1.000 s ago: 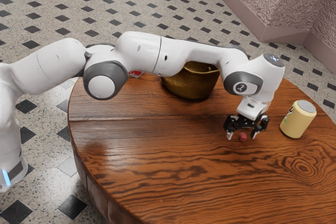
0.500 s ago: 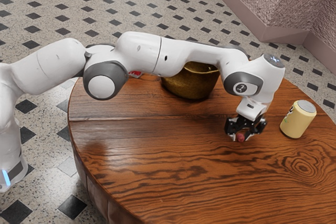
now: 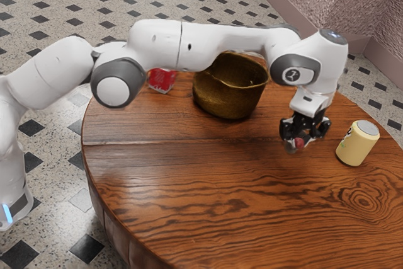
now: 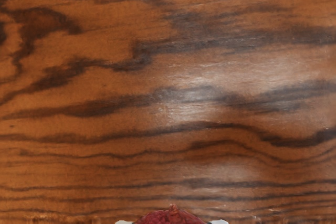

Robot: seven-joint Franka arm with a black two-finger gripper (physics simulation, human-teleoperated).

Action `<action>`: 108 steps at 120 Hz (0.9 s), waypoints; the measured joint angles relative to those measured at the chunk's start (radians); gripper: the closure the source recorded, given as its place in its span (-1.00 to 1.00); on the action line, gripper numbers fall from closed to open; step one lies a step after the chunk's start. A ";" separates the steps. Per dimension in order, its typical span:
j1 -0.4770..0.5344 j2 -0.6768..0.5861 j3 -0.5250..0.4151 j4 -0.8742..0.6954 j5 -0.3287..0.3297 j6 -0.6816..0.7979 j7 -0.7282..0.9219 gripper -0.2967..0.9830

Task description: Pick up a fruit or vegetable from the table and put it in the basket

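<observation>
One wooden table (image 3: pixel 189 206) carries the work. Above it, the one black gripper (image 3: pixel 301 143) is closed on one small, dark red fruit or vegetable (image 3: pixel 299 143), kind not determinable. Its two fingers (image 4: pixel 124 222) bear on opposite sides of the piece, a pinch that presumably keeps so round an item from rolling out. The item appears clear of the wood, held at the very tips, so a knock could dislodge it. One yellow can (image 3: pixel 357 143) stands upright near the gripper, apart from it; its flat base gives it steady footing, though a low sideways swing could tip it. Farther back stands one brass-coloured basket (image 3: pixel 228 92), mouth upward, suitably set to receive a drop from above. One red box (image 3: pixel 162 80) lies beyond, toward the exterior view's left. Pick-up is judged complete and placement outstanding: the next move calls for more height, then travel over the basket rim before release.
</observation>
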 joint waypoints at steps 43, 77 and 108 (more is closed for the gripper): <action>0.348 -0.391 0.063 -0.079 -0.005 -0.270 -0.122 0.32; 0.420 -0.366 0.064 -0.094 -0.005 -0.300 -0.215 0.29; 0.420 -0.370 0.061 -0.121 -0.010 -0.306 -0.259 -0.40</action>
